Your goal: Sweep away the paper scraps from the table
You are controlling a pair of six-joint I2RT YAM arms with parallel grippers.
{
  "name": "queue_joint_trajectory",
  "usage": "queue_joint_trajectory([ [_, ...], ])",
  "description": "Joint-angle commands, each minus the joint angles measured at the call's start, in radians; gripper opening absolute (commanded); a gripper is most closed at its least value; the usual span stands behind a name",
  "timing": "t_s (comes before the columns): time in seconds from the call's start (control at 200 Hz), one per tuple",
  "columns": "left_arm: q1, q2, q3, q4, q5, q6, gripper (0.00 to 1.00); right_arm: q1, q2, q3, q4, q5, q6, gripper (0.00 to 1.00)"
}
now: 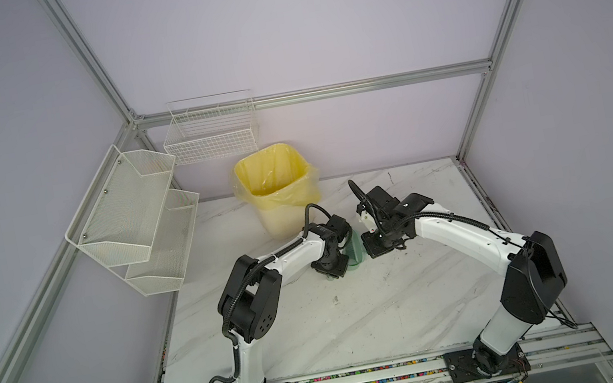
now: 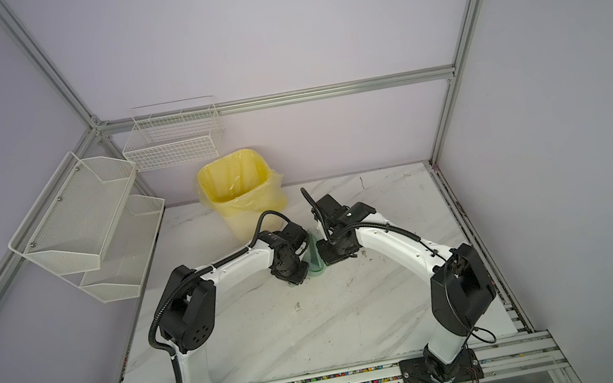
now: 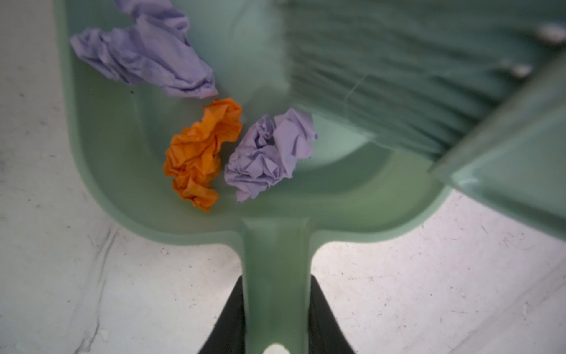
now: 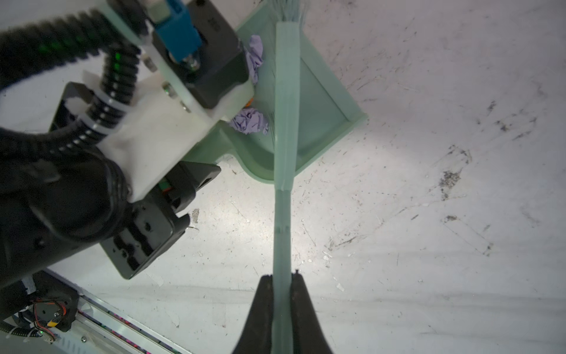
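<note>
Our left tool (image 3: 277, 285) grips the dustpan (image 3: 101, 171) by its handle so it lies flat on the worktop (image 3: 92, 291), a bit past the middle toward the far edge. Our right tool (image 4: 281, 275) pinches the brush (image 4: 286, 92) by its handle. The brush hairs fence the paper scraps (image 3: 196, 156) inside the dustpan.

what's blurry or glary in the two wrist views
Left wrist view: the brush is blurred, the orange scrap in the dustpan sharp. Right wrist view: glare on the table beside the brush handle.
</note>
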Motion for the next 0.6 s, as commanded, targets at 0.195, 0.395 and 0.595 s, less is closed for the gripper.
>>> queue_joint_trajectory([
  [0.195, 0.007, -0.041, 0.018, 0.016, -0.012, -0.009, 0.16, -0.022, -0.013, 0.034, -0.022, 0.072, 0.056, 0.0],
  [0.395, 0.005, -0.056, 0.021, 0.023, -0.006, -0.019, 0.15, -0.026, -0.018, 0.076, -0.008, 0.072, 0.055, 0.0],
  [0.595, 0.006, -0.078, 0.0, 0.043, -0.008, -0.031, 0.15, -0.071, -0.056, 0.061, 0.028, 0.085, 0.077, 0.0],
])
